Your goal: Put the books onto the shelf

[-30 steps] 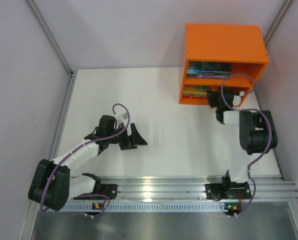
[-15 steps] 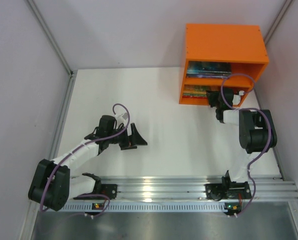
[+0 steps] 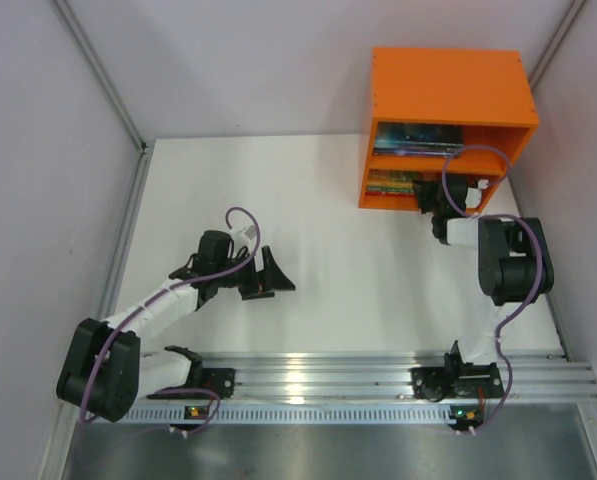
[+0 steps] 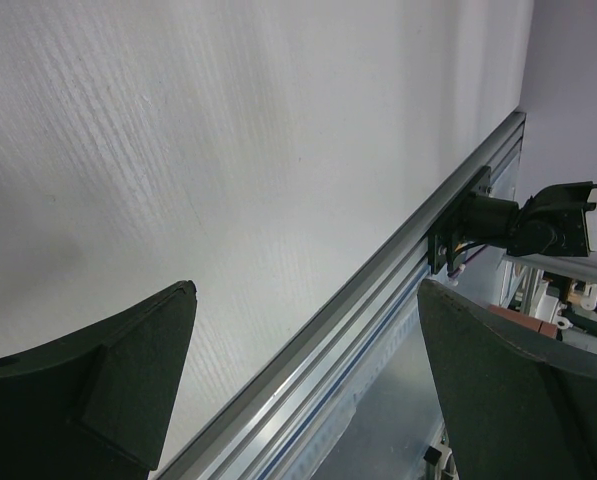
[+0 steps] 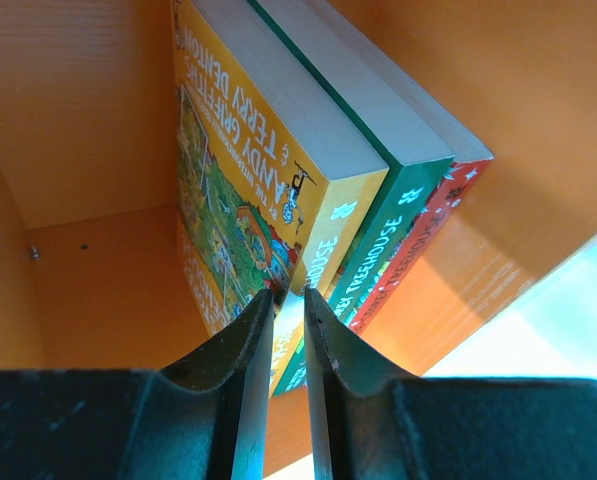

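the shelf (image 3: 448, 75) is bright orange with a smooth, painted-looking finish, mostly matt. from the right wrist view its inner walls show a faint fine grain and a soft sheen where light falls. the books (image 5: 278, 200) have printed card covers with a slight gloss, and their page edges are pale, matt paper. the desk (image 4: 228, 150) is white and matt, with a fine ribbed texture seen close up. the rail (image 3: 378, 372) along its near edge is brushed, silvery metal with grooves, and the sheet (image 3: 328, 450) below it is duller grey metal. the left claw (image 4: 303, 300) and right claw (image 5: 288, 300) look like black matt plastic, slightly grainy. the cable (image 3: 240, 215) has a smooth purple sheath.
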Controlling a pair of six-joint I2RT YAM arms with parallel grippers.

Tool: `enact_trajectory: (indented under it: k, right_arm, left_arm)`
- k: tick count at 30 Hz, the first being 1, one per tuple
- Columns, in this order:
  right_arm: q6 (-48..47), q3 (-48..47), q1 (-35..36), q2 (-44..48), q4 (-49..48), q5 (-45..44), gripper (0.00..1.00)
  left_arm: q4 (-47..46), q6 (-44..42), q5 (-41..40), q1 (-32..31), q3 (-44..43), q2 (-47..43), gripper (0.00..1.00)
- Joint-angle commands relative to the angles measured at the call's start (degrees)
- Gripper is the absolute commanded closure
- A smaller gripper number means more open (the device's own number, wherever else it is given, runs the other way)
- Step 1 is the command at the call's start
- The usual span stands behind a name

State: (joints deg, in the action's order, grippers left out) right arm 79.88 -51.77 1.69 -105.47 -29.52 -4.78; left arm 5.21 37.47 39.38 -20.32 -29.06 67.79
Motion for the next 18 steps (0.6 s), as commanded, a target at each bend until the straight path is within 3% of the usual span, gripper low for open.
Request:
enact_trajectory:
  k: [1,10,18]
  right_arm:
    - [-0.95,-2.72,-0.38,-0.26,-0.98,0.12,0.81]
    - [-0.86,-0.53,-0.20,2.36,-1.85,1.35,0.81]
    - [-2.88,11.24,0.42,12.12,-5.10,6.08,0.76]
  left_arm:
    - [-1.43,-1.09,-0.09,-0.25,-2.14,-0.20,0.04]
    - [-1.52,-0.91,0.18,-0.25,-2.14,-0.47,0.03]
    - [1.02,-0.64,0.00,-0.25,-5.56,-1.25,0.03]
